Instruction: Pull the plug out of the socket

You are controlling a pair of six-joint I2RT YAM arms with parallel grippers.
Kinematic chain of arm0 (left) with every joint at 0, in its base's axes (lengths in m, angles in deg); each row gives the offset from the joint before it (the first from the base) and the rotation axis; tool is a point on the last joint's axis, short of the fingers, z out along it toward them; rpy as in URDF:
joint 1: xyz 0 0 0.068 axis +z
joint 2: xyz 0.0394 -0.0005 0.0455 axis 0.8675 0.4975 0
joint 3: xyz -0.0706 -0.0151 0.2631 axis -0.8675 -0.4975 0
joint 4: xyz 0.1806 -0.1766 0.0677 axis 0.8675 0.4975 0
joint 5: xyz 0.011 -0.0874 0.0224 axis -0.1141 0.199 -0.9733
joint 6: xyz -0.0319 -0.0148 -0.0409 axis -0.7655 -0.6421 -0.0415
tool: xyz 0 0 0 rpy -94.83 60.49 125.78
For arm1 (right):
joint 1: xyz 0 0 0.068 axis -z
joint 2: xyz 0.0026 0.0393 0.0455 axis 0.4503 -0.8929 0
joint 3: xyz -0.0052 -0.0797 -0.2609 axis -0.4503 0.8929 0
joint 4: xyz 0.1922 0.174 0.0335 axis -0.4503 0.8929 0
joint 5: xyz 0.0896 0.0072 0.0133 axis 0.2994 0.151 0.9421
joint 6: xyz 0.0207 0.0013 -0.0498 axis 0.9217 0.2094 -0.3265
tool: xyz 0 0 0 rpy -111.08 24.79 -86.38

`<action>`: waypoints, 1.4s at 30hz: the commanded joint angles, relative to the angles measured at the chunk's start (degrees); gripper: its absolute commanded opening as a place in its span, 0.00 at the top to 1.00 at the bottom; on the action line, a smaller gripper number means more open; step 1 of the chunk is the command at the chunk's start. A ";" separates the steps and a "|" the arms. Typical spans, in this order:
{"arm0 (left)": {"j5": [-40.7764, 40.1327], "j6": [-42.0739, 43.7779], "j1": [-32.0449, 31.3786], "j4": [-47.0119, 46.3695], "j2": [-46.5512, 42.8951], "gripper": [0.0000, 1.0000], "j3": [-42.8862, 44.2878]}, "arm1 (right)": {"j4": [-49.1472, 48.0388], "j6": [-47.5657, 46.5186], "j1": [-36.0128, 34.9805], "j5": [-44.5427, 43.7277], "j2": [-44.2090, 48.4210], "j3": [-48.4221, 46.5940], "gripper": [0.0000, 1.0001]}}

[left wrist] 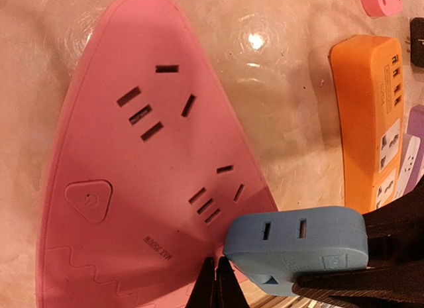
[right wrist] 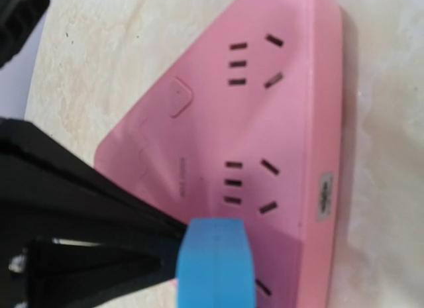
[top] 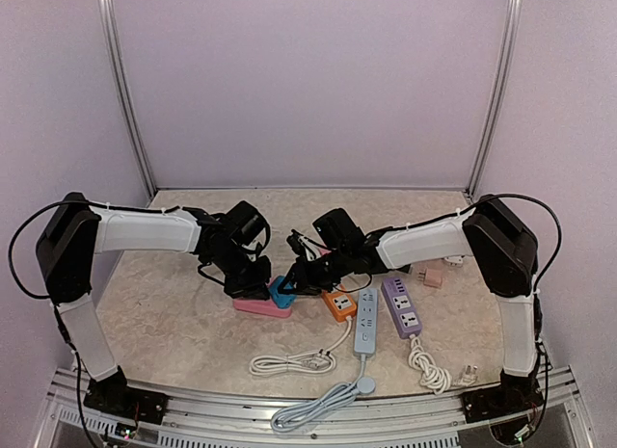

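A pink triangular socket block (top: 256,306) lies on the table, large in the left wrist view (left wrist: 132,189) and the right wrist view (right wrist: 265,122). A blue plug (top: 281,292) sits at its right corner (left wrist: 298,245) (right wrist: 215,265). I cannot tell whether its pins are still seated. My left gripper (top: 253,276) is shut, its tips (left wrist: 215,285) pressed on the pink block right beside the plug. My right gripper (top: 295,280) is shut on the blue plug, its black fingers (left wrist: 391,222) clamping it from both sides.
An orange power strip (top: 338,303) (left wrist: 368,122), a white strip (top: 366,323) and a purple strip (top: 402,307) lie just right of the socket. A small pink adapter (top: 433,276) is further right. White cables (top: 289,361) coil near the front edge.
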 commanded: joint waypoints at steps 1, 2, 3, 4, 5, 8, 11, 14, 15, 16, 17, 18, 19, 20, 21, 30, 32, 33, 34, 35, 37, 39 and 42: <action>-0.82 0.11 0.75 -0.57 1.49 0.98 -2.69 | -0.46 0.74 -0.24 -1.62 -0.17 -1.38 0.88; -0.85 -0.02 0.80 -0.70 1.55 0.98 -3.08 | -0.62 1.06 -0.18 -1.71 -0.11 -1.48 0.89; -0.87 -0.12 0.88 -0.78 1.57 0.98 -3.36 | -0.66 1.55 -0.08 -1.79 -0.13 -1.60 0.90; -0.98 -0.31 0.95 -0.87 1.57 0.98 -3.60 | -0.62 2.07 0.06 -1.96 -0.17 -1.65 0.91; -1.01 -0.49 1.05 -1.03 1.57 0.98 -3.85 | -1.34 2.73 0.22 -1.97 -0.11 -1.57 0.92; -1.29 -0.76 1.47 -1.15 1.47 0.98 -4.23 | -3.68 4.56 0.87 -1.76 0.31 -0.76 0.95; -1.57 -0.74 2.12 -1.24 1.48 0.98 -4.45 | -4.53 5.54 1.14 -1.34 0.62 -0.64 0.95; -1.52 -0.61 2.49 -1.24 1.70 0.99 -4.67 | -5.26 6.56 1.23 -1.49 1.09 -0.30 0.97; -1.68 -0.58 2.50 -1.24 1.69 0.99 -4.83 | -5.69 6.99 1.32 -1.57 1.28 -0.05 0.97; -1.78 -0.60 2.48 -1.24 1.73 0.99 -5.00 | -6.25 7.47 1.39 -1.58 1.48 0.23 0.98; -1.72 -0.67 2.55 -1.28 1.68 0.99 -5.21 | -6.82 8.00 1.51 -1.58 1.67 0.72 0.99; -1.66 -0.76 2.56 -1.43 1.65 0.99 -5.51 | -7.24 8.39 1.67 -1.58 1.89 1.06 0.99; -1.53 -0.77 2.56 -1.56 1.65 0.99 -5.71 | -7.75 8.76 1.80 -1.66 2.10 1.30 0.99; -1.49 -0.80 2.56 -1.64 1.66 0.99 -5.91 | -8.14 9.00 1.95 -1.67 2.30 1.47 1.00; -1.62 -0.91 2.56 -1.60 1.66 0.99 -6.13 | -8.21 9.24 2.07 -1.73 2.38 1.42 1.00; -1.66 -1.30 2.98 -1.94 1.48 1.00 -7.71 | -9.89 10.70 2.66 -1.24 3.53 1.00 1.00; -1.64 -1.29 2.91 -1.94 1.56 1.00 -7.71 | -10.30 10.93 2.67 -1.00 3.84 0.80 1.00; -1.61 -1.37 2.91 -2.01 1.64 1.00 -7.71 | -10.33 10.98 2.70 -0.89 3.90 0.70 1.00; -1.66 -1.40 2.91 -1.96 1.59 1.00 -7.71 | -10.33 10.96 2.75 -0.84 4.06 0.48 1.00; -1.58 -1.33 2.91 -1.97 1.65 1.00 -7.71 | -10.33 10.98 2.77 -0.80 4.18 0.35 1.00; -1.58 -1.27 2.93 -1.90 1.81 1.00 -7.71 | -10.73 11.34 2.75 -0.58 4.52 0.27 1.00; -1.65 -1.34 2.91 -1.94 1.95 1.00 -7.76 | -11.45 11.78 2.84 -0.29 4.95 0.46 1.00; -1.59 -1.38 2.91 -1.99 2.00 1.00 -7.95 | -12.10 12.15 3.01 -0.18 5.66 0.43 1.00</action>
